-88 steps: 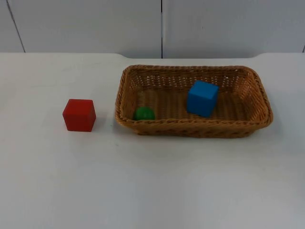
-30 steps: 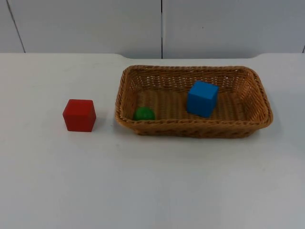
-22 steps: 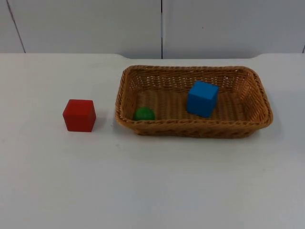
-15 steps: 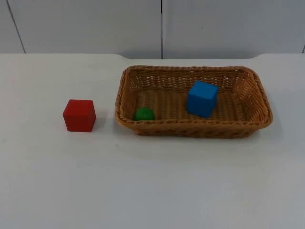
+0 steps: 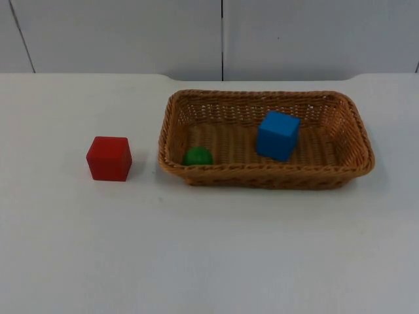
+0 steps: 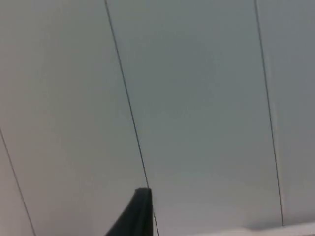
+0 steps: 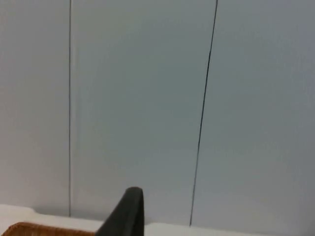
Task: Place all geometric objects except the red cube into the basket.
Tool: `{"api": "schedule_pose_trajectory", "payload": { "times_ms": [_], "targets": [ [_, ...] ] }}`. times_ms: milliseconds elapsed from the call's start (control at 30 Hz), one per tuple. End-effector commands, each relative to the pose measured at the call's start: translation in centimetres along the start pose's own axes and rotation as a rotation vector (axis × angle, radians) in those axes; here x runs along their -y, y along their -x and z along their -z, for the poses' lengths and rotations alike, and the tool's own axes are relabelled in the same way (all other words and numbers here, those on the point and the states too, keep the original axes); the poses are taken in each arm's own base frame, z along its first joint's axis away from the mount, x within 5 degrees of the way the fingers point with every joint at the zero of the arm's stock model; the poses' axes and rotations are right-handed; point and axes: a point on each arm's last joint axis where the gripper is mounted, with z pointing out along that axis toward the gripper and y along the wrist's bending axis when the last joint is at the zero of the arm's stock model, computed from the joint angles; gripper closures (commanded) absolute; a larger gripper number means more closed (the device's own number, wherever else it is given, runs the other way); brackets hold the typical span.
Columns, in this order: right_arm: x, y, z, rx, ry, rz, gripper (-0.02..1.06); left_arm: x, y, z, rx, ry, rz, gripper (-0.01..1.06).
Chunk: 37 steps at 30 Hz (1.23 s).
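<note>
Green object (image 5: 197, 156) partly hidden behind near wall of basket (image 5: 268, 176); shape not determinable. Basket cut off at frame edge in right wrist view, one rim corner (image 7: 29, 229) visible. Each end effector cut off: single fingertip visible, left (image 6: 135, 214), right (image 7: 125, 211); finger state not determinable.

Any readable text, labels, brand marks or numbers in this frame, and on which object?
None to read. The red cube, blue cube, green ball and wicker basket carry no print. The white table and the grey partition wall are unmarked as well.
</note>
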Motion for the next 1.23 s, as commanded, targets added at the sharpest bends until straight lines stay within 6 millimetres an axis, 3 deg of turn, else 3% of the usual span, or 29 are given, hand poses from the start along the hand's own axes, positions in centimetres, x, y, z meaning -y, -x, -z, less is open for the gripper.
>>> {"api": "schedule_pose_trajectory", "payload": {
  "times_ms": [0, 67, 200, 233, 367, 400, 667, 833, 1200],
  "targets": [
    [-0.2, -0.7, -1.1, -0.050, 0.010, -0.029, 0.00, -0.1, -1.3, -1.3, -0.083, 0.002, 0.028, 0.00],
    [-0.4, -1.3, -1.9, -0.084, 0.017, -0.031, 0.00, -0.1, -2.0, -2.0, -0.118, -0.002, 0.035, 0.00],
    [-0.8, -4.3, -5.3, -0.242, 0.031, -0.023, 0.00, 0.4, -5.1, -5.5, -0.252, -0.046, 0.061, 0.00],
    [-0.8, -4.3, -5.3, -0.242, 0.031, -0.023, 0.00, 0.4, -5.1, -5.5, -0.252, -0.046, 0.061, 0.00],
    [-1.2, -7.4, -7.8, -0.380, 0.045, -0.020, 0.00, 0.8, -8.7, -8.2, -0.388, -0.070, 0.088, 0.00],
    [-1.2, -7.4, -7.8, -0.380, 0.045, -0.020, 0.00, 0.8, -8.7, -8.2, -0.388, -0.070, 0.088, 0.00],
    [-1.8, -12.4, -11.0, -0.552, 0.062, -0.016, 0.00, 1.2, -14.1, -10.9, -0.578, -0.071, 0.115, 0.00],
    [-2.1, -14.9, -12.1, -0.636, 0.071, -0.014, 0.00, 1.3, -16.2, -11.8, -0.627, -0.056, 0.102, 0.00],
    [-2.2, -15.3, -12.8, -0.593, 0.059, -0.030, 0.00, 1.1, -16.7, -12.0, -0.634, -0.034, 0.111, 0.00]
  ]
}}
